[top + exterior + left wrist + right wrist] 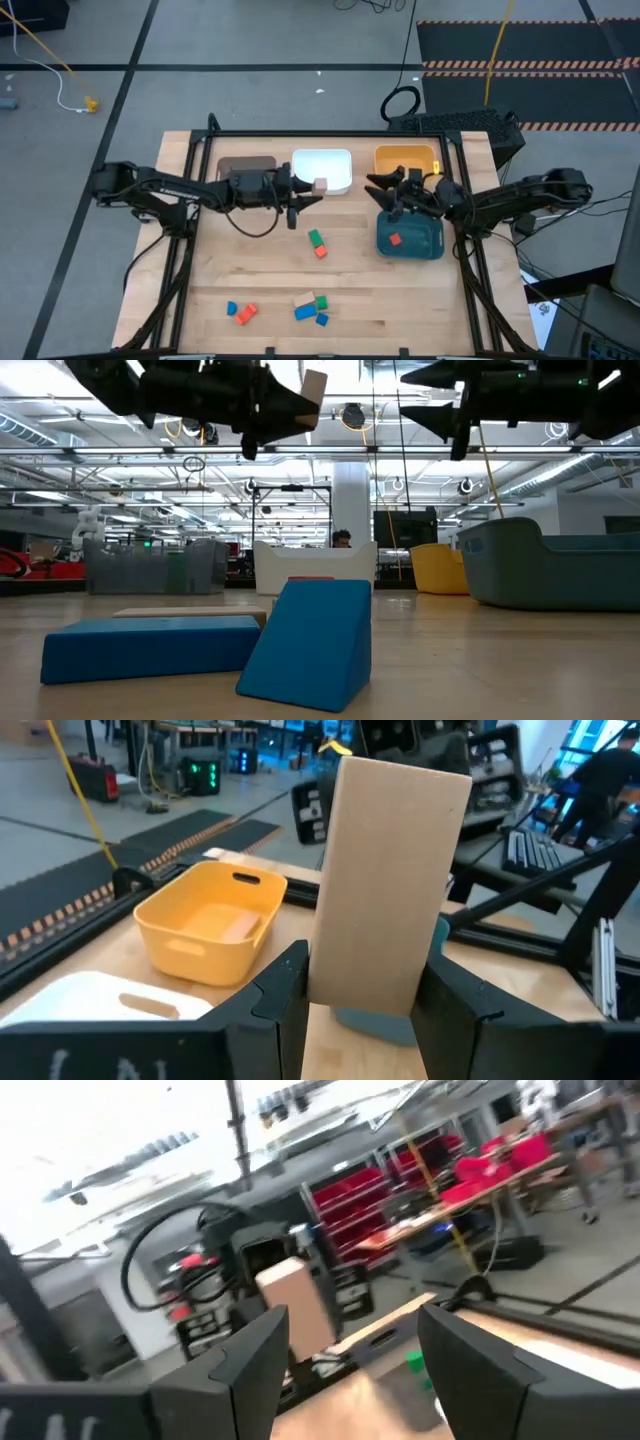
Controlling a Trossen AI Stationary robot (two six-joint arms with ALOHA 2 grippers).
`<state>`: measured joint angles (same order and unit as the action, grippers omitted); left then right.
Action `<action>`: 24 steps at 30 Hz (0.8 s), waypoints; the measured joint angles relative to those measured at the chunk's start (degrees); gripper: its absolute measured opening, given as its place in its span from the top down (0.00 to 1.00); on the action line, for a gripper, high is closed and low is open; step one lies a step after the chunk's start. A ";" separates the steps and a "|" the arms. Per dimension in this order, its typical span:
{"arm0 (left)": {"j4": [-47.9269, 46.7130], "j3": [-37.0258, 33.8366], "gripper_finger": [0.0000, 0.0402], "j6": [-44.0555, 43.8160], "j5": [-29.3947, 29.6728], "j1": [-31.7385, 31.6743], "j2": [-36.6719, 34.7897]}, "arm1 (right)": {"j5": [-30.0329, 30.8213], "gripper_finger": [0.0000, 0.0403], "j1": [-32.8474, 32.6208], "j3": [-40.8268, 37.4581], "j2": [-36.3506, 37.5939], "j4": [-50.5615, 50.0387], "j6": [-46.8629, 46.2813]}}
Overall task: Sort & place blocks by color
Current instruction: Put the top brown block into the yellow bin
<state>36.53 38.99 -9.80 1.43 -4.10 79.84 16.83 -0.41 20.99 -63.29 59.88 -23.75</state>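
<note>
A pale wood block (320,185) hangs in the air by the middle of the white bin's near edge, with my left gripper (308,192) shut on it; it fills the left wrist view (385,870). My right gripper (381,191) stands open and empty over the table between the orange bin (405,158) and the teal bin (410,238). A red-orange block (394,239) lies in the teal bin. A green block (315,238) and a red-orange one (320,251) lie mid-table. Several blue, green, orange and pale blocks (305,311) lie near the front edge. My left gripper pinches the pale block between its two fingers (285,990), on two opposite faces at the block's near end (325,970). The fingers lie level and point toward the table's right side. The block sticks out past the fingertips (314,390), lifted clear of the table and bins.
A brown bin (245,166) stands at the back left beside the white one. The black frame rails (470,290) run along both table sides. Two blue blocks (310,640) lie right before the low camera. Bare wood lies between the mid-table blocks and the front group.
</note>
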 joint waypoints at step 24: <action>1.45 2.86 0.66 -1.42 -2.19 3.65 3.08 | -14.45 0.40 -0.30 15.40 -19.51 -0.14 22.86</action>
<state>37.98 41.85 -11.22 -0.76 -0.45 82.91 2.39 -0.71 36.39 -82.80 59.74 -0.89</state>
